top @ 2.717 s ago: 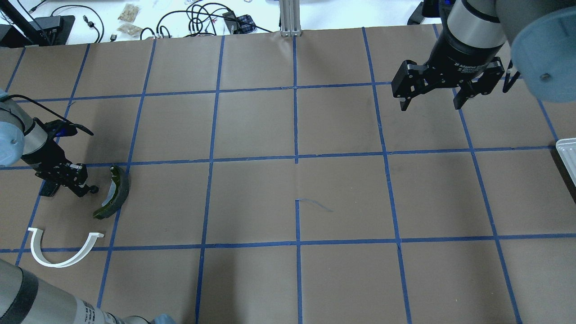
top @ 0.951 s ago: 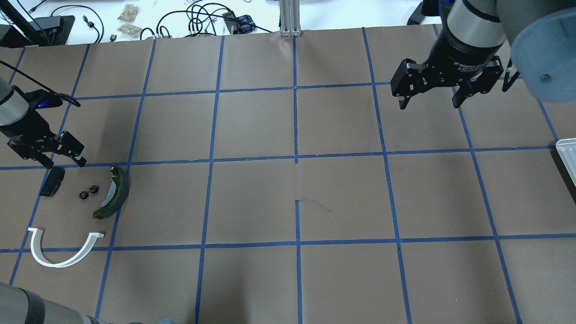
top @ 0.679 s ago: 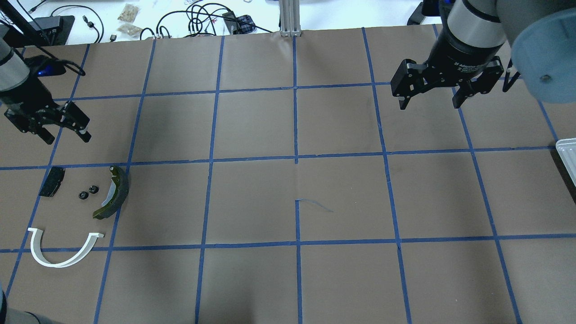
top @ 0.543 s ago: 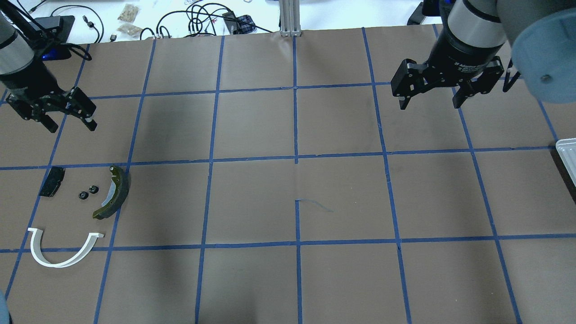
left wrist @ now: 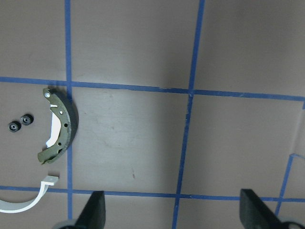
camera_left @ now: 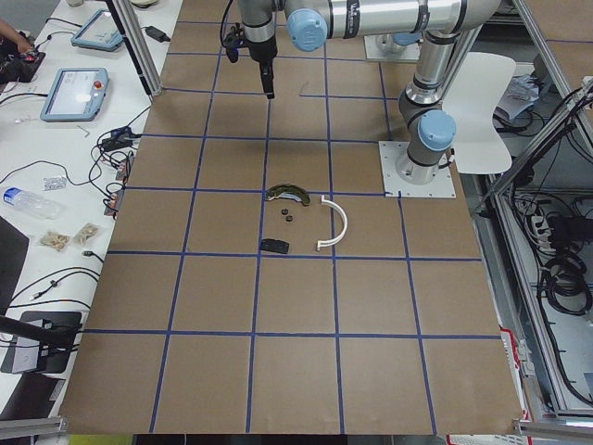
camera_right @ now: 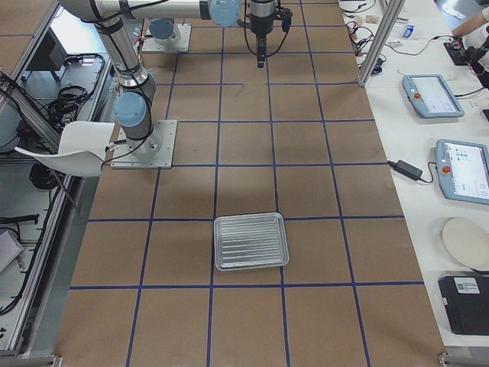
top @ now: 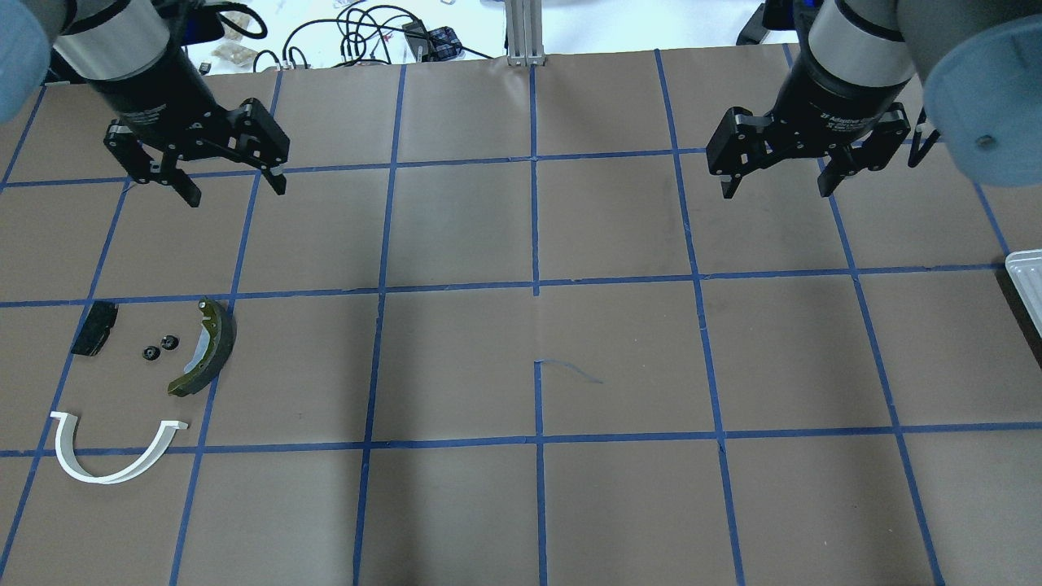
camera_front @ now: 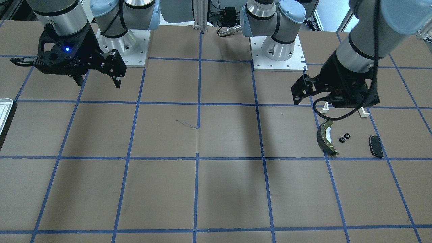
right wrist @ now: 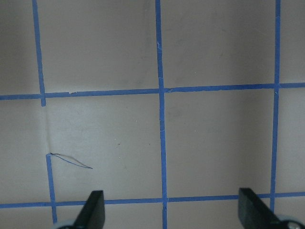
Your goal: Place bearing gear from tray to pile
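Observation:
Two small black bearing gears (top: 160,347) lie side by side on the table in the pile, between the black pad (top: 94,328) and the olive brake shoe (top: 205,348). The white arch bracket (top: 114,456) lies nearer the robot. The gears also show in the front view (camera_front: 344,137) and the left wrist view (left wrist: 19,123). My left gripper (top: 236,194) is open and empty, raised well beyond the pile. My right gripper (top: 777,194) is open and empty, hovering at the far right. The silvery ribbed tray (camera_right: 250,241) holds nothing.
The tray's corner (top: 1027,285) shows at the right edge of the overhead view. Cables and small bags (top: 358,37) lie beyond the table's far edge. Brown paper with blue tape grid lines (top: 536,285) covers the table.
My left gripper has lifted away from the pile, leaving the two gears lying there, and moved toward the far side and to the right. The right arm has not moved.

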